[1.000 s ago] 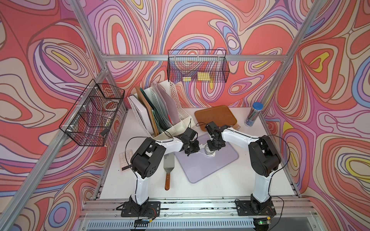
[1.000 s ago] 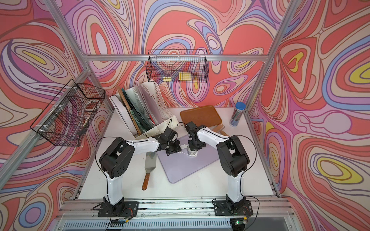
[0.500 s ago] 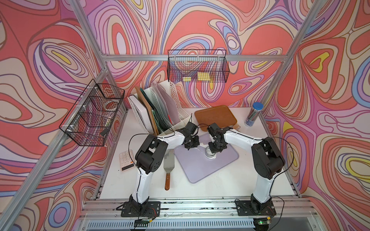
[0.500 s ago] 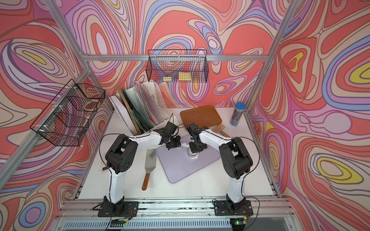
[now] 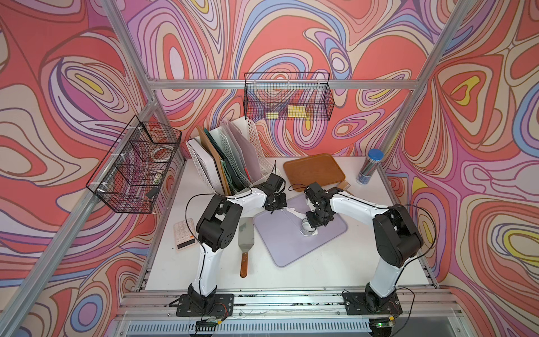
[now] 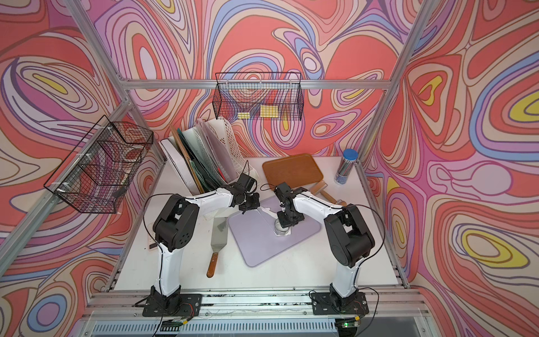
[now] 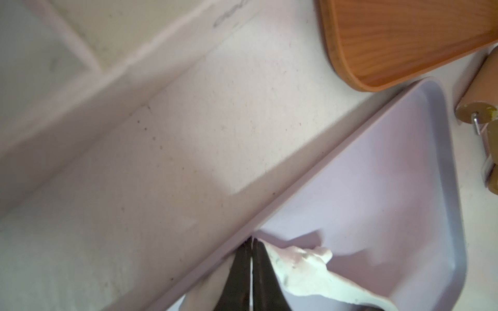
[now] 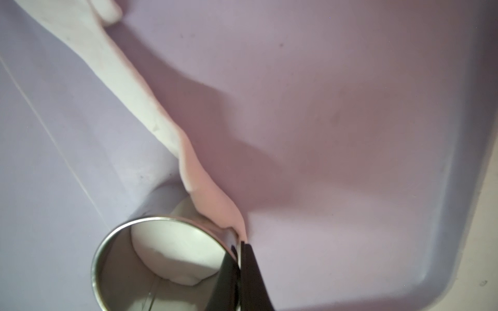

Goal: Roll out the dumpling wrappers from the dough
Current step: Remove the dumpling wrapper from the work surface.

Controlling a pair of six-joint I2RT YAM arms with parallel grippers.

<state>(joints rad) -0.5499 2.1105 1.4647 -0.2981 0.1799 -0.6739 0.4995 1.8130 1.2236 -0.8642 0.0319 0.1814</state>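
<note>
A purple mat (image 5: 291, 248) lies mid-table. On it stands the metal ring cutter (image 5: 308, 229) (image 6: 282, 229) (image 8: 107, 255), and my right gripper (image 5: 316, 223) (image 8: 240, 245) is shut on its wall. Inside the ring lies a round white dumpling wrapper (image 8: 175, 255). A ragged dough scrap (image 5: 294, 212) (image 8: 129, 88) (image 7: 304, 266) stretches from the ring's outside up to my left gripper (image 5: 277, 207) (image 7: 252, 241). That gripper is shut on the scrap's end at the mat's back left edge, and the scrap hangs clear of the mat.
A metal spatula (image 5: 246, 236) and a calculator (image 5: 184, 235) lie left of the mat. Behind the mat are a wooden tray (image 5: 314, 172), a rolling pin (image 7: 485, 107), a white rack of boards (image 5: 233, 163) and a blue-capped tube (image 5: 369, 166). Wire baskets hang on the walls.
My left gripper has drawn back toward the rack with the scrap, pulling it away from the ring. The right gripper and ring cutter have moved a little toward the front.
</note>
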